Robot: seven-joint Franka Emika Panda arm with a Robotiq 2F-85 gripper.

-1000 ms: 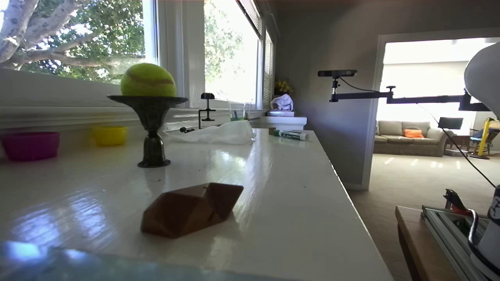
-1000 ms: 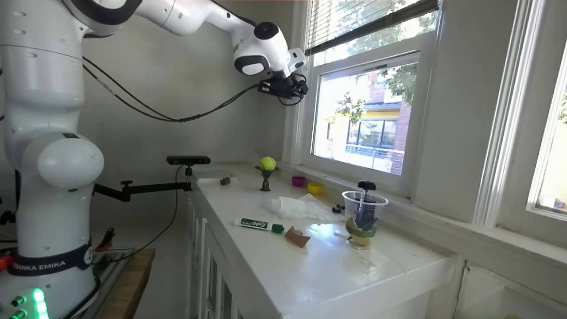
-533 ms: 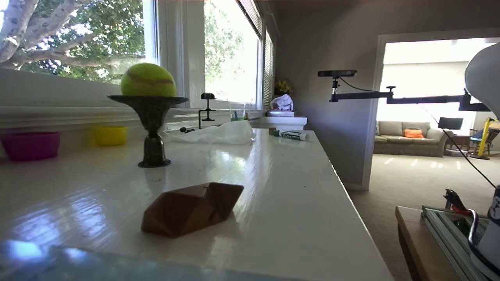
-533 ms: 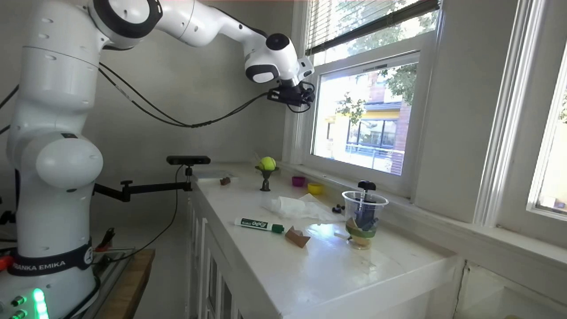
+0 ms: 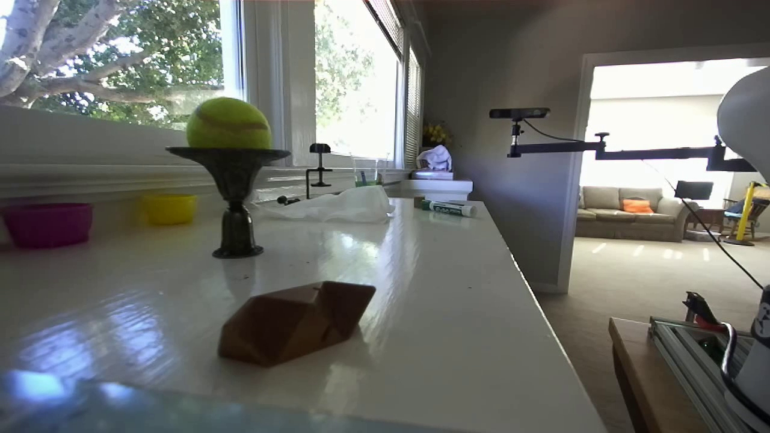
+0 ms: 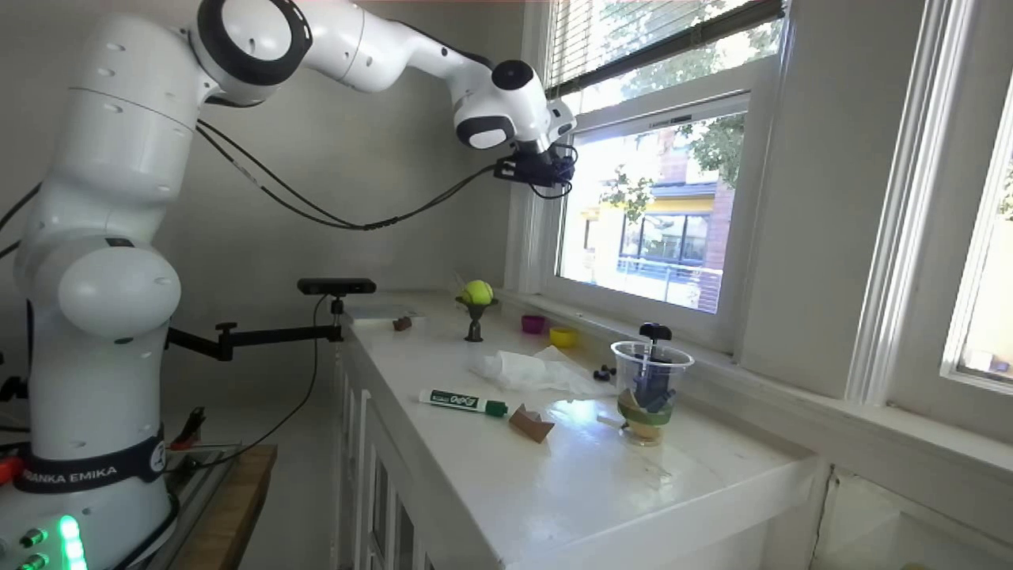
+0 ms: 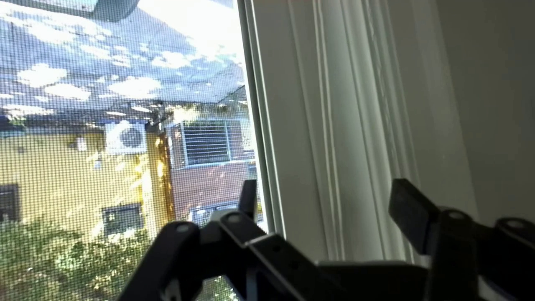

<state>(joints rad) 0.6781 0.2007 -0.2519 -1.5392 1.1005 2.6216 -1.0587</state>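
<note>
Your gripper (image 7: 324, 192) has its fingers spread well apart, and white window casing (image 7: 355, 125) shows through the gap between them. The screened window (image 7: 104, 175) lies ahead, filling the wrist view's left side; how near it is, you cannot judge from here. In an exterior view your gripper hangs high above the counter (image 6: 514, 475), overlapping the window's edge, with a slack cable (image 6: 364, 227) looping back toward the arm (image 6: 380, 55).

Well below it, a tennis ball (image 5: 228, 123) is perched on an upright dark metal stand (image 5: 236, 234). A purple cup (image 5: 48, 225) and a yellow cup (image 5: 169, 210) stand along the window side of the counter, near a crumpled white sheet (image 6: 546, 372). You also have a green-capped marker (image 6: 460, 401) lying just beside a brown angular piece (image 6: 531, 423), and a clear plastic cup (image 6: 625, 376) with something dark showing through it. A black clamp (image 5: 320, 148) stands near that cup. A brown faceted block (image 5: 295, 325) lies on the stretch of counter beyond the stand. Past the counter's edge, a camera (image 6: 336, 286) sits on a black bracket (image 6: 269, 338).
</note>
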